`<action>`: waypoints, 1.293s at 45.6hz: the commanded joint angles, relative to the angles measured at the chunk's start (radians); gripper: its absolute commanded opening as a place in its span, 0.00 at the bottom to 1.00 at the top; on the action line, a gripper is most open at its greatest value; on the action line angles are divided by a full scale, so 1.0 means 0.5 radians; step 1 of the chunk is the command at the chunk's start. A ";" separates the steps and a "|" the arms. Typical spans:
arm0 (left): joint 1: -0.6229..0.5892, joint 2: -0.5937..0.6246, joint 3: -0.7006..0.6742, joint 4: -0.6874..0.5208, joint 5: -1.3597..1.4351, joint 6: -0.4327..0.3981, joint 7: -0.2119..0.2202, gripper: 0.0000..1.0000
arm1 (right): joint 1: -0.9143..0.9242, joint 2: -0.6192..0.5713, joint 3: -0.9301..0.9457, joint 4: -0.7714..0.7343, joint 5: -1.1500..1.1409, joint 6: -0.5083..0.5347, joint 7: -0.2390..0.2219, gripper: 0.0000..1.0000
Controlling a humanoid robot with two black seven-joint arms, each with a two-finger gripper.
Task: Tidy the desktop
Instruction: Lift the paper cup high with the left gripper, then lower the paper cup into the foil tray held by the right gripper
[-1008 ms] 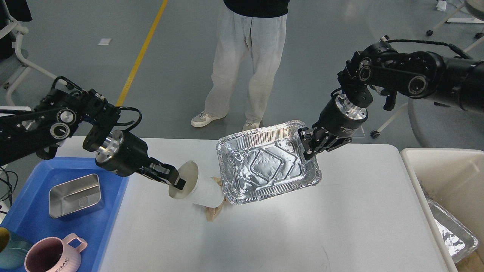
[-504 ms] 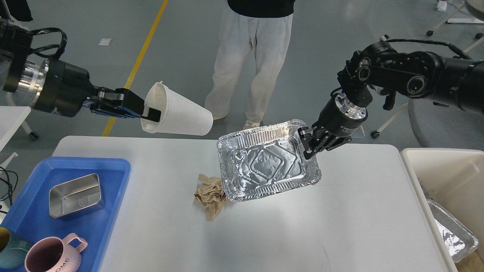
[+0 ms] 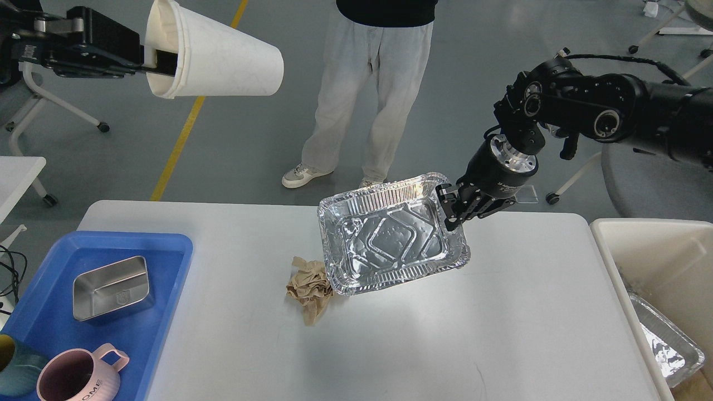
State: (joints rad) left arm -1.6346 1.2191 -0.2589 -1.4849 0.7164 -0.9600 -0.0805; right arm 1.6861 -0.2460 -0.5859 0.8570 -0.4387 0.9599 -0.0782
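Note:
The white desktop fills the lower middle of the head view. My left gripper is high at the upper left, shut on the rim of a white paper cup that lies on its side in the air. My right gripper is shut on the right rim of a foil tray, which is tilted in the air above the desktop. A crumpled brown paper lies on the desktop, below the tray's near left corner.
A blue tray at the left holds a steel box, a pink mug and a teal cup. A cream bin at the right holds another foil tray. A person stands behind the desktop.
My left gripper has lifted the paper cup from the desktop up and to the left, uncovering the crumpled paper. The right gripper and foil tray have shifted slightly at the same height.

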 commanded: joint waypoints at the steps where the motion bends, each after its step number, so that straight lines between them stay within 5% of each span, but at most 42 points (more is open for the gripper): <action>1: -0.010 -0.002 0.002 0.000 -0.003 0.000 -0.002 0.00 | 0.002 0.010 0.000 -0.005 0.000 0.000 0.000 0.00; 17: 0.045 -0.275 0.060 0.028 0.003 0.000 0.001 0.00 | 0.006 0.035 0.000 -0.057 0.003 0.000 0.000 0.00; 35: 0.606 -0.803 0.054 0.074 0.138 0.000 0.041 0.00 | 0.027 0.020 -0.009 -0.057 0.015 0.000 -0.003 0.00; 59: 0.833 -1.156 -0.099 0.288 0.261 0.000 0.063 0.00 | 0.033 0.020 -0.141 0.016 0.021 0.000 -0.003 0.00</action>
State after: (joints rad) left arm -1.2306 0.6756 -0.2930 -1.3688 0.8287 -0.9600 -0.0518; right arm 1.7028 -0.2367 -0.6355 0.8475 -0.4258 0.9599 -0.0798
